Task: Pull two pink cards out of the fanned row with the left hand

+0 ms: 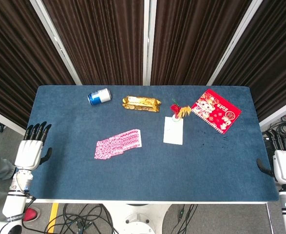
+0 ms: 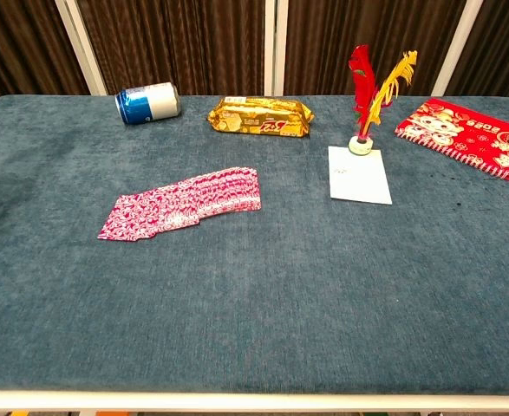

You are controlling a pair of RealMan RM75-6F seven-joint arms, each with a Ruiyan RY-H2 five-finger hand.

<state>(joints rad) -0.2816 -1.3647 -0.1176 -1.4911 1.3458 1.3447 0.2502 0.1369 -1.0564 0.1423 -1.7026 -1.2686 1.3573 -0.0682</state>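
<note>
A fanned row of pink patterned cards (image 1: pixel 118 143) lies flat on the blue table, left of centre; in the chest view the fanned row of cards (image 2: pixel 183 203) stretches from lower left to upper right. My left hand (image 1: pixel 31 148) hangs off the table's left edge, fingers apart and pointing up, holding nothing, well to the left of the cards. At the table's right edge my right hand (image 1: pixel 283 158) is also empty, with its fingers apart. Neither hand shows in the chest view.
Along the far side lie a blue can (image 1: pixel 99 96) on its side, a gold snack packet (image 1: pixel 141 103) and a red patterned booklet (image 1: pixel 216 110). A white card (image 1: pixel 173 130) carries a red and yellow feather ornament (image 2: pixel 368 91). The table's edge (image 1: pixel 147 200) runs close in front.
</note>
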